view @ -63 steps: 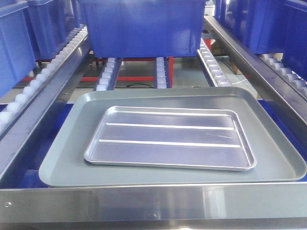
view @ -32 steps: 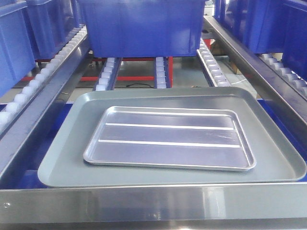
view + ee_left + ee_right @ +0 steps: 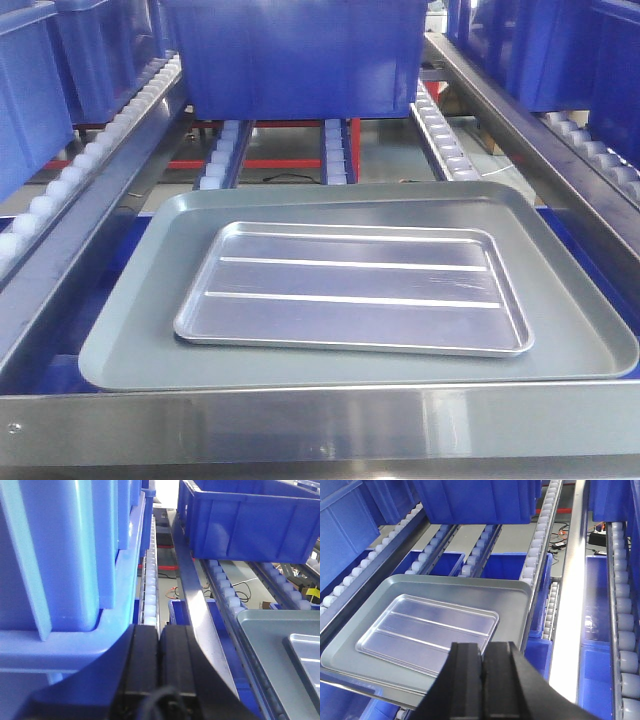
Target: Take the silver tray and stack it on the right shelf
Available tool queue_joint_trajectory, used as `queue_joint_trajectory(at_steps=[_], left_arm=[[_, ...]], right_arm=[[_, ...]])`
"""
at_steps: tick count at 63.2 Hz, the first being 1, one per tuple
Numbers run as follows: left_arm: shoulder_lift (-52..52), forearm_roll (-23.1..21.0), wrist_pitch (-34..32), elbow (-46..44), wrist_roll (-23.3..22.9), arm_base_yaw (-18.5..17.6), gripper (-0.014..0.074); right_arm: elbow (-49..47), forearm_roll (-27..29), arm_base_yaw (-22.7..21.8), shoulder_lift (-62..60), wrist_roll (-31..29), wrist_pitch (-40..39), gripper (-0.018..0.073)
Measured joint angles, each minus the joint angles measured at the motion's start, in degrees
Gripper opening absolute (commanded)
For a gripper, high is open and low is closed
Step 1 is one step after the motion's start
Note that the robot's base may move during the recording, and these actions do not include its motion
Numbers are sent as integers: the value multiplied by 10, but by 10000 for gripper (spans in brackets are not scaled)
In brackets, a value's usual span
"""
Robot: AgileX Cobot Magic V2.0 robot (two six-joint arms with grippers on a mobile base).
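The silver tray [image 3: 352, 290], shiny with two raised ribs, lies flat inside a larger dull grey tray [image 3: 120, 330]. Both rest on the right shelf, behind its broad brushed-steel front bar [image 3: 320, 425]. Neither gripper shows in the front view. My left gripper [image 3: 159, 630] is shut on nothing, low beside a light blue bin [image 3: 60, 555], left of the grey tray [image 3: 270, 630] and the silver tray's corner [image 3: 305, 650]. My right gripper [image 3: 482, 650] is shut and empty, hovering short of the near right side of the silver tray [image 3: 425, 630] without touching it.
A dark blue bin [image 3: 300, 55] stands on the rollers behind the trays, with more blue bins [image 3: 35, 90] to the left and right. Rails of small white rollers [image 3: 440, 130] flank the trays. A bright steel rail [image 3: 567, 605] and another roller lane [image 3: 625, 630] run on the right.
The front view shifted slightly one second to half a second ago, so the trays sit a touch lower and more to the left. Nothing has moved since.
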Motion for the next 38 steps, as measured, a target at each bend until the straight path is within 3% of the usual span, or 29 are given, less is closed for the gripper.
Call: queue_joint_trajectory(at_steps=[10, 17, 28, 38], left_arm=[[0, 0, 0, 0, 0, 0, -90], [0, 0, 0, 0, 0, 0, -90], [0, 0, -1, 0, 0, 0, -90], [0, 0, -1, 0, 0, 0, -90]], right_arm=[[1, -1, 0, 0, 0, -2, 52], [13, -10, -23, 0, -12, -23, 52], [66, -2, -130, -2, -63, -99, 52], [157, 14, -223, -36, -74, -184, 52]])
